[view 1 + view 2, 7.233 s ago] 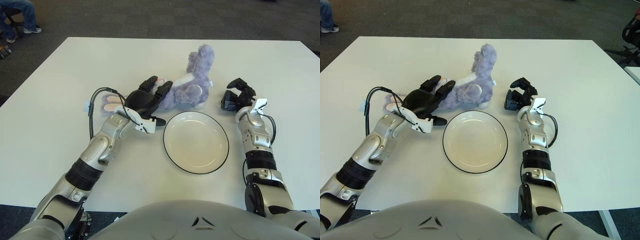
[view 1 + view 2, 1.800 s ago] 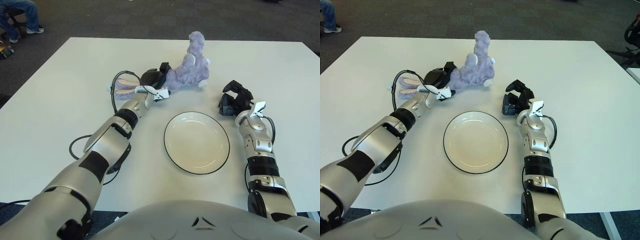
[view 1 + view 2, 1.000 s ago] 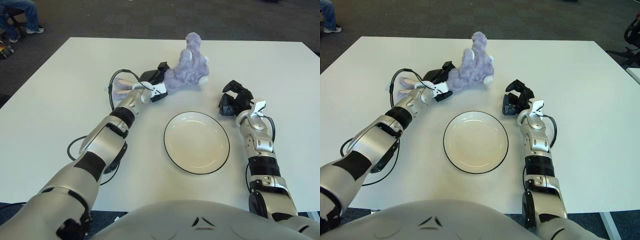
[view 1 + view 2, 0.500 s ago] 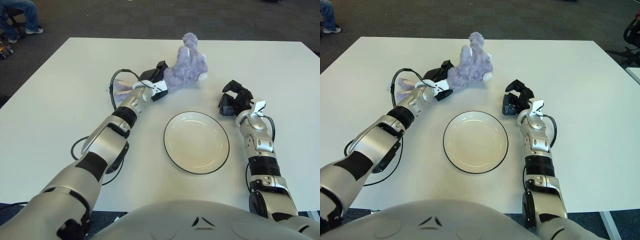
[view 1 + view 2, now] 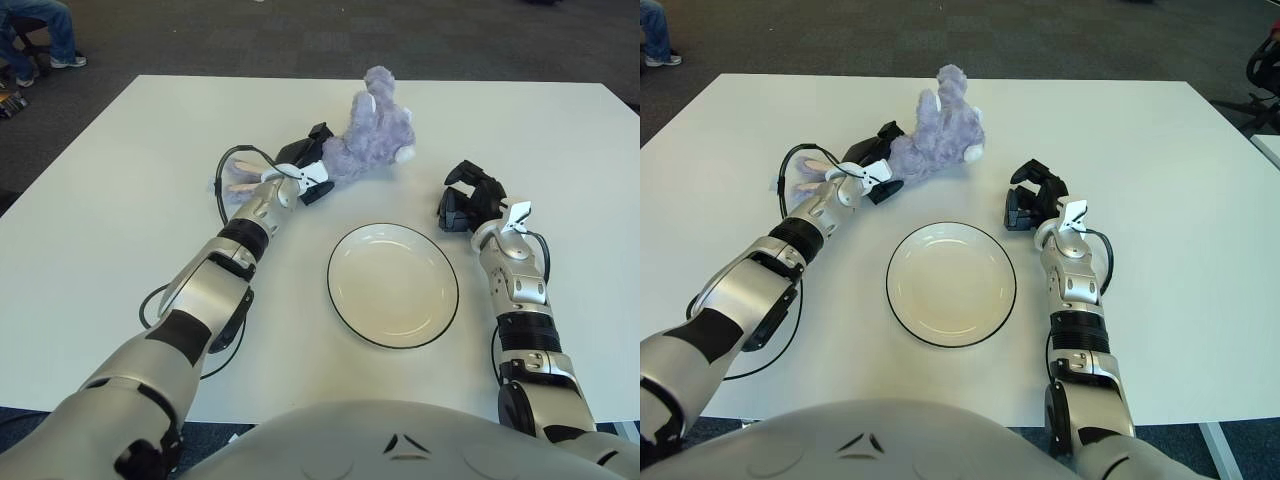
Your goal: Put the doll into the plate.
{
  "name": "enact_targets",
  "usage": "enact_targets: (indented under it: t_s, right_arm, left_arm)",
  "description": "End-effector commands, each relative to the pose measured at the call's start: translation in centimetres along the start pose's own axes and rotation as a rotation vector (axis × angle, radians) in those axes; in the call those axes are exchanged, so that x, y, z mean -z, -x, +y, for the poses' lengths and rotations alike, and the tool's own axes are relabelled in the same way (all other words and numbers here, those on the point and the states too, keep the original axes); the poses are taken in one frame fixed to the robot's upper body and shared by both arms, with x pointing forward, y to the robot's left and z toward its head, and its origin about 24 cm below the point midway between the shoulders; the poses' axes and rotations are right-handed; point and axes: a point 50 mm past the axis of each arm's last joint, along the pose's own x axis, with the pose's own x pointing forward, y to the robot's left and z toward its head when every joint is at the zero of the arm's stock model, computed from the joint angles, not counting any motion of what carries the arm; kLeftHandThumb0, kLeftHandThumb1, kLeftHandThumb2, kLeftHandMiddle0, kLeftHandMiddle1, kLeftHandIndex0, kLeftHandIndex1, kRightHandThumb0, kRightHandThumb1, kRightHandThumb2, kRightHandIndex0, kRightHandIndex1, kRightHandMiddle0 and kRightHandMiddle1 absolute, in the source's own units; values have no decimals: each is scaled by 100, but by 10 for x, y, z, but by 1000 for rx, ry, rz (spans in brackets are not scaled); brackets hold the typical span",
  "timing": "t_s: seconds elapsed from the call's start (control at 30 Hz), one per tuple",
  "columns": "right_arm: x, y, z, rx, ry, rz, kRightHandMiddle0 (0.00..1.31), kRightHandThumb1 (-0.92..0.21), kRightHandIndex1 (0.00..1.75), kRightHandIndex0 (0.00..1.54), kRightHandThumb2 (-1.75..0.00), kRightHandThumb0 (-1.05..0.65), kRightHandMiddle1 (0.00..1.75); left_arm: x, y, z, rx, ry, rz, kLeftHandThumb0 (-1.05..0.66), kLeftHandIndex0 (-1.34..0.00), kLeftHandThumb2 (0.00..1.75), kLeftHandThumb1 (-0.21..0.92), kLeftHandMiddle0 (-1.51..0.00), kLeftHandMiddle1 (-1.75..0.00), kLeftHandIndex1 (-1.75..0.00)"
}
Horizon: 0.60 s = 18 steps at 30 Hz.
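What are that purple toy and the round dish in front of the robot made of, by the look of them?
The doll, held by the left hand, looks like soft plush: fuzzy lavender pile with a ragged outline. The plate looks like glazed ceramic, perhaps melamine: smooth, cream, faintly glossy, with a thin dark rim. The right hand shows right of the plate.

left hand (image 5: pixel 303 160): arm outstretched, fingers clamped | right hand (image 5: pixel 468 195): fingers curled
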Motion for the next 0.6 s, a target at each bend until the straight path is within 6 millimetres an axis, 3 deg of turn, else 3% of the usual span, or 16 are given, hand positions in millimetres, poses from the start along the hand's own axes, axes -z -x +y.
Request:
enact_targets:
  t_s: [0.0, 0.57]
  right_arm:
    - [6, 2, -3, 10, 9, 41, 66, 4, 172, 87, -171, -1, 175]
    - [6, 1, -3, 13, 12, 40, 65, 3, 174, 86, -171, -1, 175]
  left_arm:
    - [29, 21, -35, 113, -13, 130, 0, -73, 170, -7, -90, -159, -175]
    - [23, 25, -21, -69, -40, 29, 0, -76, 175, -14, -98, -153, -175]
